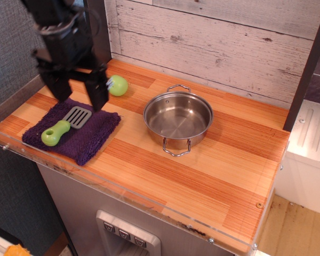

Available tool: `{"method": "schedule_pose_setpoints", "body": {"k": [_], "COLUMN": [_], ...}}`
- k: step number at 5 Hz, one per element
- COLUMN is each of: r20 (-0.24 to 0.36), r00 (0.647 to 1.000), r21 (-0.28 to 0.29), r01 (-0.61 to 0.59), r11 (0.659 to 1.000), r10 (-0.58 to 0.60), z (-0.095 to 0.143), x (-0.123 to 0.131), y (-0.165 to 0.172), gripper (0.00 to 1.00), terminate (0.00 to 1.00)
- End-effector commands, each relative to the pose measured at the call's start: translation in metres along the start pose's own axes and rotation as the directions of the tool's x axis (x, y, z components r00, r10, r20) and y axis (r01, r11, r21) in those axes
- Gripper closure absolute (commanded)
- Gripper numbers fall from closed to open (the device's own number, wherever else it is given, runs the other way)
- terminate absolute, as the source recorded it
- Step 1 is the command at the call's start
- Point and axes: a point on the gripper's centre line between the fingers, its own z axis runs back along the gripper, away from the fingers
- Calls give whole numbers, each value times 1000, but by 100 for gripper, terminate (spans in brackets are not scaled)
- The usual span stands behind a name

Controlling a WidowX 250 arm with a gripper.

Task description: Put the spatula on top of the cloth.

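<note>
The spatula lies flat on the dark purple cloth at the left end of the counter. Its lime-green handle points toward the front left and its grey slotted blade toward the back right. My gripper hangs above the cloth's back edge, just above and behind the blade. Its two black fingers are spread apart and hold nothing.
A green ball-like fruit sits behind the cloth, close to my right finger. A steel pot with two handles stands mid-counter. A dark post rises at the back left. A clear plastic lip runs along the front edge.
</note>
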Motion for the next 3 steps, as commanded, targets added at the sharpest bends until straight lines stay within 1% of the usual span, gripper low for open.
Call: {"method": "schedule_pose_setpoints", "body": {"k": [1,2,3], "r20": [13,13,13], "r00": [999,999,999], "r21": [-33,-33,-33], "r01": [52,52,52], "r11": [998,998,998], "r10": [-52,-52,-52], "z": [13,13,13], "x": [2,2,2], "y": [-25,-25,-25], "gripper": [0,0,0], "terminate": [0,0,100]}}
